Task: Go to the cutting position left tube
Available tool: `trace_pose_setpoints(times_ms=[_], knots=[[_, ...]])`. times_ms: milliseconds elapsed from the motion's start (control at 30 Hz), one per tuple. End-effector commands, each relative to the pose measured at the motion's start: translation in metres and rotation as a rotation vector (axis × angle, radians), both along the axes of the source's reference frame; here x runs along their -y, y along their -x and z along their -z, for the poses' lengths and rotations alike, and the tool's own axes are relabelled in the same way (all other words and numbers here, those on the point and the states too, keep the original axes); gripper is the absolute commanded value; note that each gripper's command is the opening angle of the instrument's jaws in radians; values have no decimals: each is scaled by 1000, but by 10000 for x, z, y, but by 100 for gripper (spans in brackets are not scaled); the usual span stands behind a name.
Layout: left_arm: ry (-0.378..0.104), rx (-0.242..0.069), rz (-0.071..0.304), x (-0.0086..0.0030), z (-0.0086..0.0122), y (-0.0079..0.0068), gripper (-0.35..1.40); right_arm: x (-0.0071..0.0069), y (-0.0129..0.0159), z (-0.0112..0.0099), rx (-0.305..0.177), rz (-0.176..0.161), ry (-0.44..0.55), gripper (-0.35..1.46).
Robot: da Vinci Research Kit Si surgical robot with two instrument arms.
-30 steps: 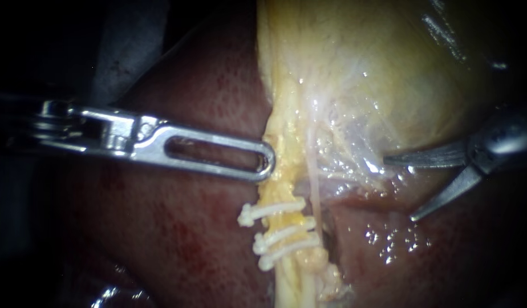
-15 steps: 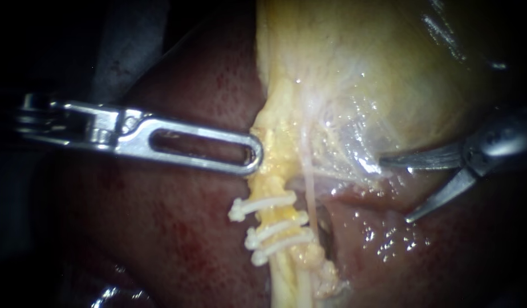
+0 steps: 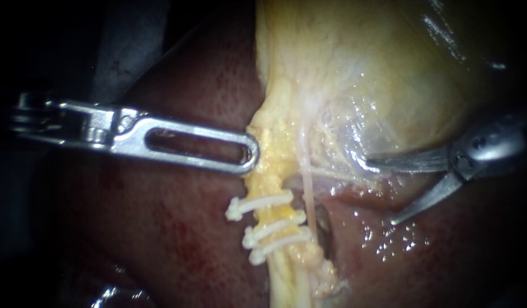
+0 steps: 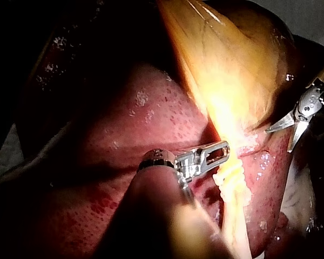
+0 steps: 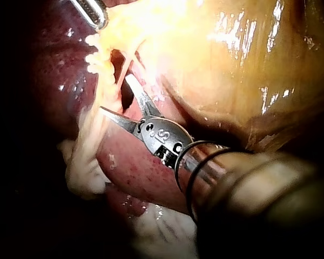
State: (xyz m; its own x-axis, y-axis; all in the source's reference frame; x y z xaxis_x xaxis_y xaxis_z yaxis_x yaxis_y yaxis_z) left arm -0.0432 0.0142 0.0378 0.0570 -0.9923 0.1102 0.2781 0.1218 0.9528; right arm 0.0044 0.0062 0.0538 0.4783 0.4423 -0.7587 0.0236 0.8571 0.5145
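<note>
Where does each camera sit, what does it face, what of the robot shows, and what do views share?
Endoscope view: close to the liver, facing the clips on the tube; left instrument enters left, right instrument right.
Left wrist view: on the left arm, looking down its own shaft at the gallbladder.
Right wrist view: on the right arm, behind its open jaws.
All share the clips.

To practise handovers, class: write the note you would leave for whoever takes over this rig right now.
The left instrument: end effector shut on the yellow tissue just above the clips.
The right instrument: blades open, empty, off to the right of the left tube, not touching it.
Three clips sit on that tube, over the liver.
Done: tissue held.
Left: bring the open blades around the tube, probably between clips.
</note>
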Motion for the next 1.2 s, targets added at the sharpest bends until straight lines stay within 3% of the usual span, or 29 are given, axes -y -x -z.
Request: trace_pose_setpoints(times_ms=[33,200,300,700,900,1200], knots=[[0,-1,0,0,-1,0,-35,1,-2,0,12,10,-8,118],[0,-1,1,0,-1,1,-35,4,-10,-3,63,44,-36,110],[0,-1,1,0,-1,2,-35,7,-15,-6,80,49,-58,105],[0,-3,3,0,0,5,-35,13,-30,-12,152,94,-168,63],[0,-3,4,0,0,6,-35,17,-35,-19,164,130,-194,58],[0,-4,5,1,0,8,-35,23,-50,-27,168,140,-221,46]])
